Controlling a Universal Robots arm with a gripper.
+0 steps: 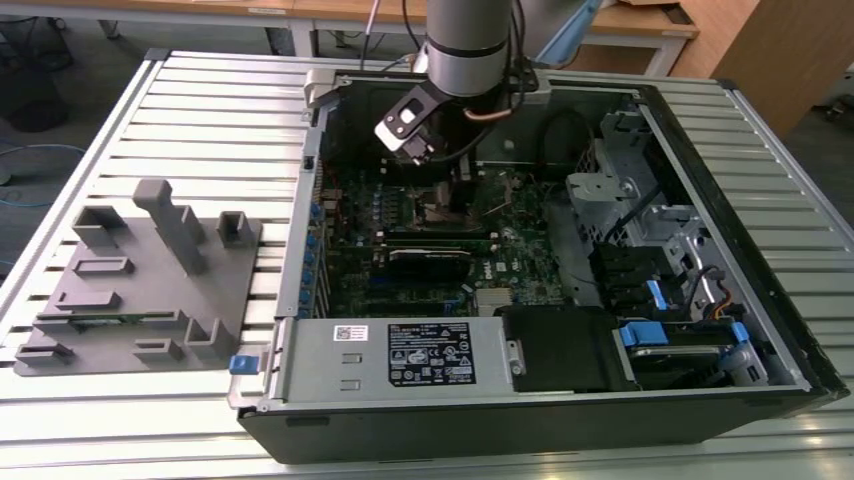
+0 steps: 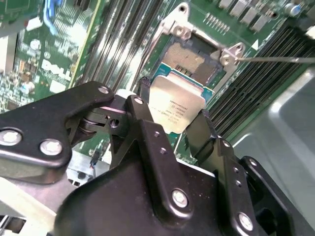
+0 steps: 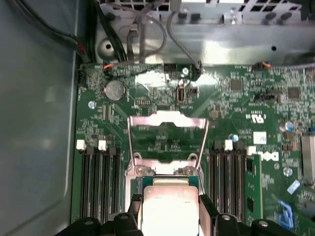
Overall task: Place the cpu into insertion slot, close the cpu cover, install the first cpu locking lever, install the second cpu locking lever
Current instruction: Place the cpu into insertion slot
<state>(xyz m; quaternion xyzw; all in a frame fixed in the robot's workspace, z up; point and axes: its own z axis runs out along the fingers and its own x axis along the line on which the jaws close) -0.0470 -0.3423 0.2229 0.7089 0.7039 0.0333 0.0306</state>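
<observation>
Case (image 1: pixel 534 438) on slatted table (image 1: pixel 200 130), desks (image 1: pixel 641 22) behind; cpu (image 2: pixel 176 103) in pincer (image 3: pixel 170 206).

The cpu (image 2: pixel 174 105), a pale silver-tan square on a green-edged base, is hanging close over the insertion slot (image 2: pixel 189 56), not yet seated. The slot is lying open at 12 o'clock of the exterior view's middle. The cpu cover (image 3: pixel 167 118), a silvery windowed frame, is standing raised.
</observation>
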